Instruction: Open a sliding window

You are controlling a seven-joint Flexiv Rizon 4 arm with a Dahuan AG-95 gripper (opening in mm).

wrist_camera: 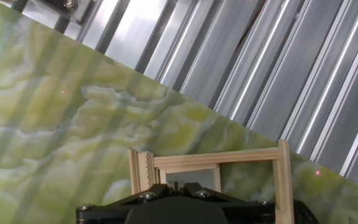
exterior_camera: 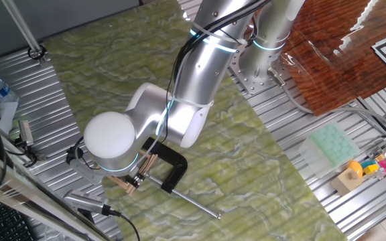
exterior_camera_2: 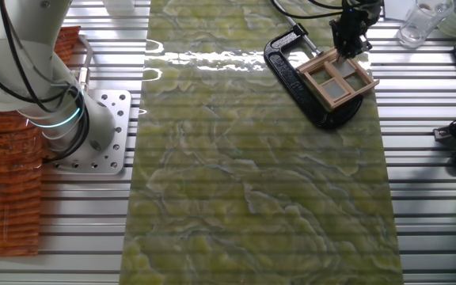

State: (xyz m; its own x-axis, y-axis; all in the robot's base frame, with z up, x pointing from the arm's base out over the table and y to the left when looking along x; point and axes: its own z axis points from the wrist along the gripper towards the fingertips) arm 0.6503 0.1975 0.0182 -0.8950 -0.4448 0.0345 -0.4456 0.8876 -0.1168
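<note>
The sliding window (exterior_camera_2: 337, 79) is a small light-wood frame with greyish panes, lying on the green mat and held in a black C-clamp (exterior_camera_2: 307, 91). In the hand view its frame (wrist_camera: 219, 160) lies just ahead of the fingers. My gripper (exterior_camera_2: 347, 46) stands over the window's far edge, fingers pointing down at it. In the hand view the gripper (wrist_camera: 178, 185) has its jaws close together, with only a thin dark sliver between them, right at the wooden sash. In one fixed view the arm's joint hides most of the window (exterior_camera: 143, 175).
The clamp's steel screw rod (exterior_camera: 196, 202) sticks out across the green marbled mat (exterior_camera_2: 252, 174). Ribbed metal tabletop (exterior_camera_2: 434, 198) surrounds the mat. The arm's base (exterior_camera_2: 93, 131) is at the left. Small items and a keyboard sit at the edges.
</note>
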